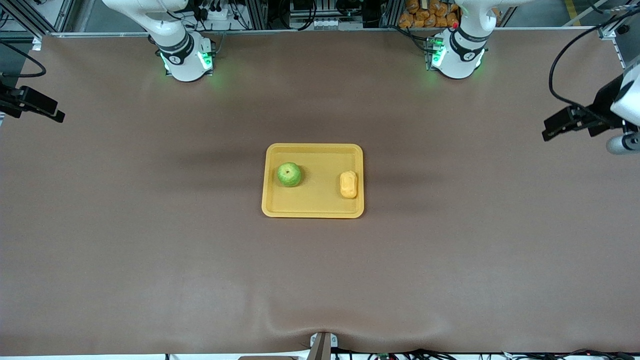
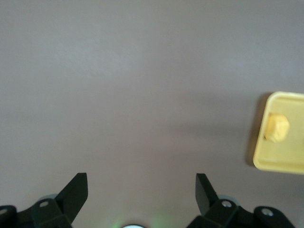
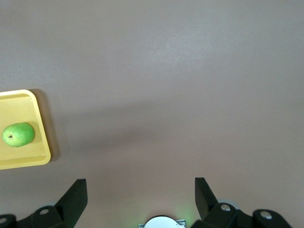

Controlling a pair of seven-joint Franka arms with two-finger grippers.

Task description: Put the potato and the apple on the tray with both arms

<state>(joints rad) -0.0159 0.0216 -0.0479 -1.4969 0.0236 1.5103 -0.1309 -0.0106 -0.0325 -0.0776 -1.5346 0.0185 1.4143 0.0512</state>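
Observation:
The yellow tray (image 1: 320, 202) lies in the middle of the table. The green apple (image 1: 289, 174) rests in it toward the right arm's end, and the yellow-orange potato (image 1: 348, 184) toward the left arm's end. My left gripper (image 2: 141, 186) hangs open and empty over bare table at the left arm's end, well apart from the tray (image 2: 279, 164) and the potato (image 2: 276, 128). My right gripper (image 3: 141, 189) hangs open and empty over bare table at the right arm's end, away from the tray (image 3: 24, 160) and the apple (image 3: 18, 134).
A brown cloth (image 1: 150, 240) covers the whole table and puckers near the front edge by a small mount (image 1: 322, 345). Both arm bases (image 1: 187, 57) (image 1: 457, 55) stand along the back edge. Cables and orange packets (image 1: 430, 15) lie off the table past the bases.

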